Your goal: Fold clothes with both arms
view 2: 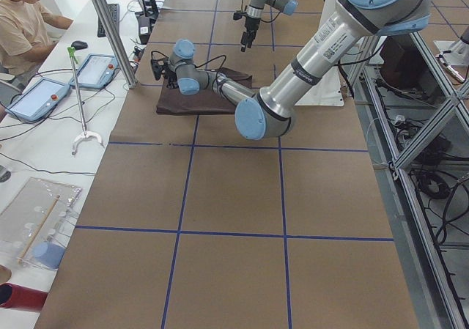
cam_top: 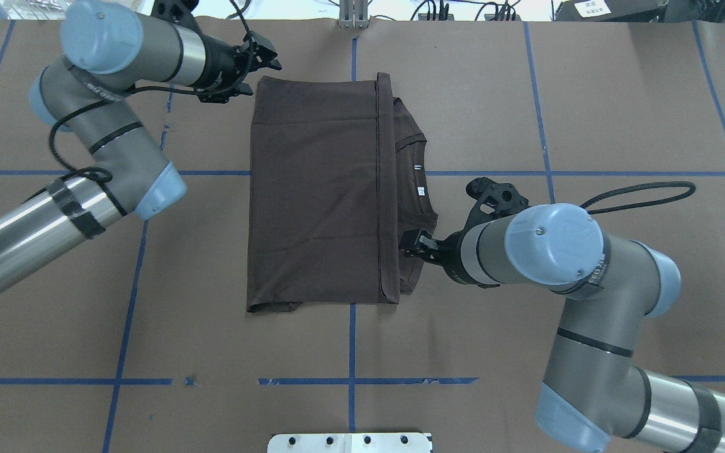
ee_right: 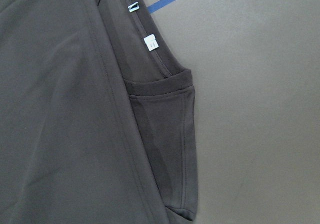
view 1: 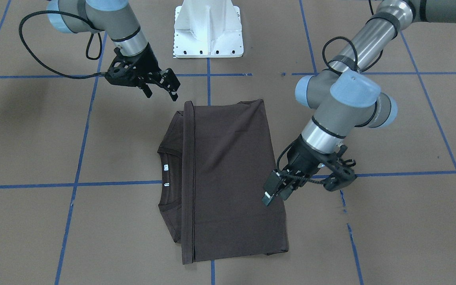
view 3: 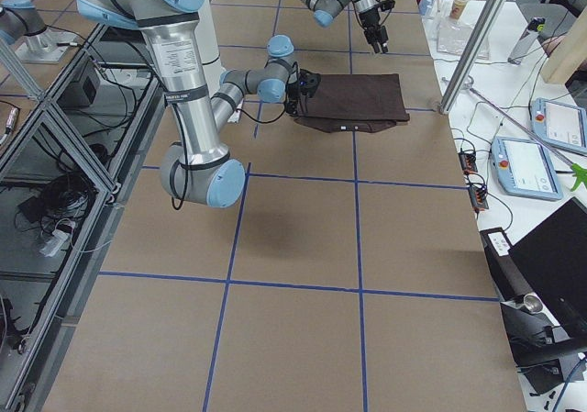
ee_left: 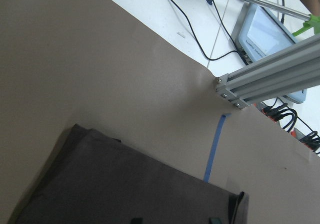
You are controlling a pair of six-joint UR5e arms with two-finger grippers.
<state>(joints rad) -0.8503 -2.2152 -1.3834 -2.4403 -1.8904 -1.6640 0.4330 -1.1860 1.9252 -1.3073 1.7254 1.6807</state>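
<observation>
So the brown table (view 1: 390, 237) has the dark T-shirt (view 1: 228, 166) lying partly folded mid-surface, with the left gripper (view 1: 275, 196) and right gripper (view 1: 161, 94) both spread wide and empty at opposite corners, probably lining up the next fold, white neck tags (view 1: 166, 167) peeking out.

The T-shirt (cam_top: 318, 189) lies folded flat at the middle of the table (cam_top: 557, 94), straight ahead of the base (view 1: 208, 29). Its collar (cam_top: 422, 179) is toward the robot's right, and a folded-over layer covers the rest up to it. The left gripper (cam_top: 265, 58) is by the shirt's far left corner, the right gripper (cam_top: 410, 245) by its near right corner, beside the collar.
</observation>
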